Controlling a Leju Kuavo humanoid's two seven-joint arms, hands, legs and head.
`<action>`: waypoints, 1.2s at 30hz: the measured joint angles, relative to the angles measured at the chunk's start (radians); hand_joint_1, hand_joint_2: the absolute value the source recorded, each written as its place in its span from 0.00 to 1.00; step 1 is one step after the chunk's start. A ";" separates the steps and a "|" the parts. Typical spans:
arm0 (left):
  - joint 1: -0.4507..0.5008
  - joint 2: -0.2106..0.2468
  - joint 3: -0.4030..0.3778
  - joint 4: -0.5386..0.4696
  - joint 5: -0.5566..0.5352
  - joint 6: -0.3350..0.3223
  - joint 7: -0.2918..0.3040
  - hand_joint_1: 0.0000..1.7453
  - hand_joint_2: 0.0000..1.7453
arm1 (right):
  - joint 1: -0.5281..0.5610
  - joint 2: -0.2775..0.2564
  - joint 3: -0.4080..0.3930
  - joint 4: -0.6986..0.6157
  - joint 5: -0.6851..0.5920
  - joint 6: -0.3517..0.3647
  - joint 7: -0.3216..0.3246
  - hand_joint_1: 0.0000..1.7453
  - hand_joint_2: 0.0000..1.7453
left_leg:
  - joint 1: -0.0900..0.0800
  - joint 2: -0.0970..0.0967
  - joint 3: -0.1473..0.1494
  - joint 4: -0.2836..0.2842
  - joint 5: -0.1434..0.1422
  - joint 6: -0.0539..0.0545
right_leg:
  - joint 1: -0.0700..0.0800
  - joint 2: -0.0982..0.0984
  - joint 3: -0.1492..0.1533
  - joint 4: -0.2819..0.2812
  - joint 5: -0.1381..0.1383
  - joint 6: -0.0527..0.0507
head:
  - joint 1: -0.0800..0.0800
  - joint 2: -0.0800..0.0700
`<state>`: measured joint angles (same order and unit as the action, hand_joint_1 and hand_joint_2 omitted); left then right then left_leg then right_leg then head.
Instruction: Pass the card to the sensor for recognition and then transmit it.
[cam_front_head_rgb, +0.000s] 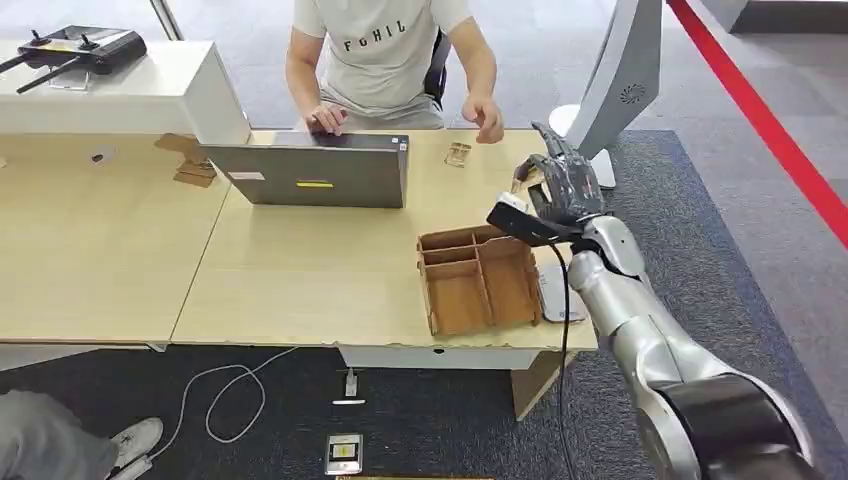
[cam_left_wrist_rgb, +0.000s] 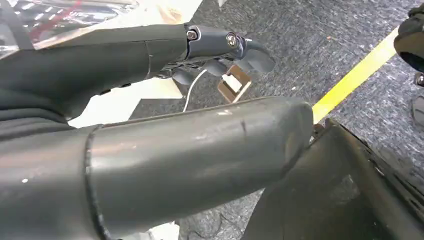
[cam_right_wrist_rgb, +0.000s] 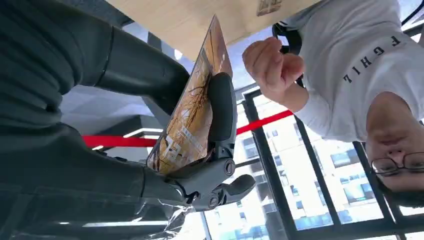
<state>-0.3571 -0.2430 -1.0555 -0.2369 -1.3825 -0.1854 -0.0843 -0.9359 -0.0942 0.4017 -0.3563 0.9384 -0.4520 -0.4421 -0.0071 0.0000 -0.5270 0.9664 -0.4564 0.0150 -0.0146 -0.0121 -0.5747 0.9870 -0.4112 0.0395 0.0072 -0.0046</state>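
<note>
Head view shows the right hand (cam_front_head_rgb: 563, 186) raised above the far right corner of the light wooden desk (cam_front_head_rgb: 300, 270), at about 2 o'clock from the brown wooden compartment tray (cam_front_head_rgb: 480, 280). In the right wrist view the fingers (cam_right_wrist_rgb: 221, 112) press a thin card with a brown and golden printed pattern (cam_right_wrist_rgb: 192, 112) against the thick thumb behind it, so the card is held on its edge, tilted, between them. The seated person in a pale grey T-shirt (cam_front_head_rgb: 385, 50) is on the far side of the desk, at 12 o'clock from the tray. One hand of the person (cam_front_head_rgb: 489, 120) hangs near the card but apart from it, with the fingers curled in; the other hand (cam_front_head_rgb: 327, 118) rests at the open grey laptop (cam_front_head_rgb: 315, 170), which stands at 10 o'clock from the tray. A small wooden piece (cam_front_head_rgb: 458, 154) lies on the desk between the laptop and the right hand. A white curved stand (cam_front_head_rgb: 620, 85) rises just behind the right hand, at 1 o'clock from it.

The left wrist view looks down at the dark carpet (cam_left_wrist_rgb: 310, 45) with a yellow line (cam_left_wrist_rgb: 355, 75). The left hand (cam_left_wrist_rgb: 150, 125) holds nothing there, and its fingers (cam_left_wrist_rgb: 220, 47) are stretched out and apart from the thumb.
</note>
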 joint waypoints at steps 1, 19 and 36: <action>0.000 0.000 0.000 0.000 0.000 -0.002 -0.001 0.00 0.00 | -0.002 0.006 0.000 0.000 0.004 0.003 0.000 1.00 1.00 | 0.000 0.000 0.000 0.000 0.000 0.000 | 0.000 0.000 0.000 0.000 0.000 0.000 | 0.000 0.000; 0.000 0.000 -0.004 0.000 -0.019 -0.002 -0.019 0.00 0.00 | -0.052 0.077 0.015 0.000 0.033 0.058 0.058 1.00 1.00 | 0.000 0.000 0.000 0.000 0.000 0.000 | 0.000 0.000 0.000 0.000 0.000 0.000 | 0.000 0.000; 0.002 0.000 -0.006 0.000 -0.027 -0.002 -0.012 0.00 0.00 | -0.059 0.085 0.024 0.000 0.040 0.077 0.084 1.00 1.00 | 0.000 0.000 0.000 0.000 0.000 0.000 | 0.000 0.000 0.000 0.000 0.000 0.000 | 0.000 0.000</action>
<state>-0.3555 -0.2426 -1.0616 -0.2369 -1.4092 -0.1869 -0.0965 -0.9947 -0.0095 0.4261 -0.3559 0.9785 -0.3754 -0.3578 -0.0071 -0.0001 -0.5273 0.9666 -0.4565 0.0150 -0.0145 -0.0122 -0.5750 0.9867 -0.4114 0.0395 0.0072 -0.0046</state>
